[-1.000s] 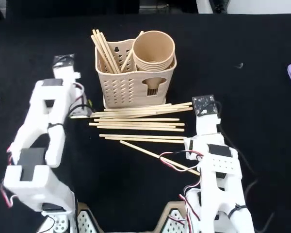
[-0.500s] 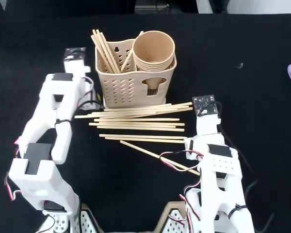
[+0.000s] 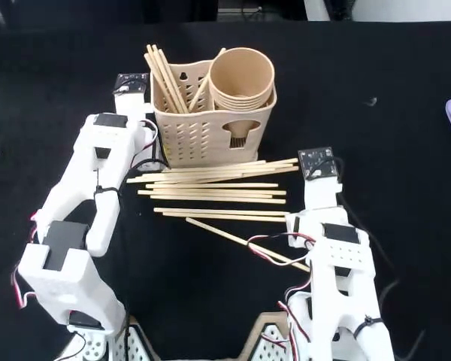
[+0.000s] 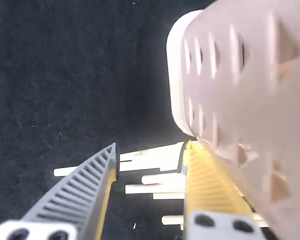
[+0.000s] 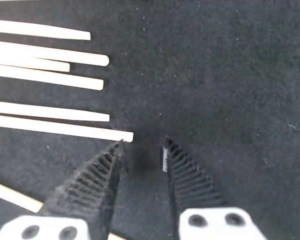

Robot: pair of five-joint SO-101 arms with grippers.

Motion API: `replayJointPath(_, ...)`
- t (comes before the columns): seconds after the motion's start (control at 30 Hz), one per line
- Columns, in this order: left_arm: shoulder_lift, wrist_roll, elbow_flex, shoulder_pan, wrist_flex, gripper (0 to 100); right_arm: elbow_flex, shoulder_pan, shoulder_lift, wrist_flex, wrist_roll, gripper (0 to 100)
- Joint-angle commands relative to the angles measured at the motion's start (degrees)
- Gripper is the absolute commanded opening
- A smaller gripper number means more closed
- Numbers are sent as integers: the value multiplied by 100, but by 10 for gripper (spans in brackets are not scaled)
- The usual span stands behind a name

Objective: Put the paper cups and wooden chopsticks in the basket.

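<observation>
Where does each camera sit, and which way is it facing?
High view: fixed above the table, looking down on left arm, right arm, basket, paper cups, chopsticks.
Left wrist view: on that arm, looking along open left tool at basket wall.
Right wrist view: on that arm, looking down past open right tool at chopstick ends.
Shared: chopsticks show in all three.

Even, bright light over the matte black table (image 3: 406, 150).
The basket (image 4: 240, 100) wall glows pale near the lens; soft shadow pools under the right gripper (image 5: 142, 146).

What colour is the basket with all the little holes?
The basket is beige, like light tan. The high view shows it best.
</observation>
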Motion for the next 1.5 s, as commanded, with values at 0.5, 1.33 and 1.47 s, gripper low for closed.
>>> replayJointPath(0.5,782,1196,-444,-119,-35,217,-13,79,40,-79,9,114)
replayJointPath(1.33,-1169,343,2343,743,-158,213,-119,396,40,-79,-79,114)
replayJointPath(1.47,-1618,176,2791,734,-369,213,-198,536,40,-79,-334,114)
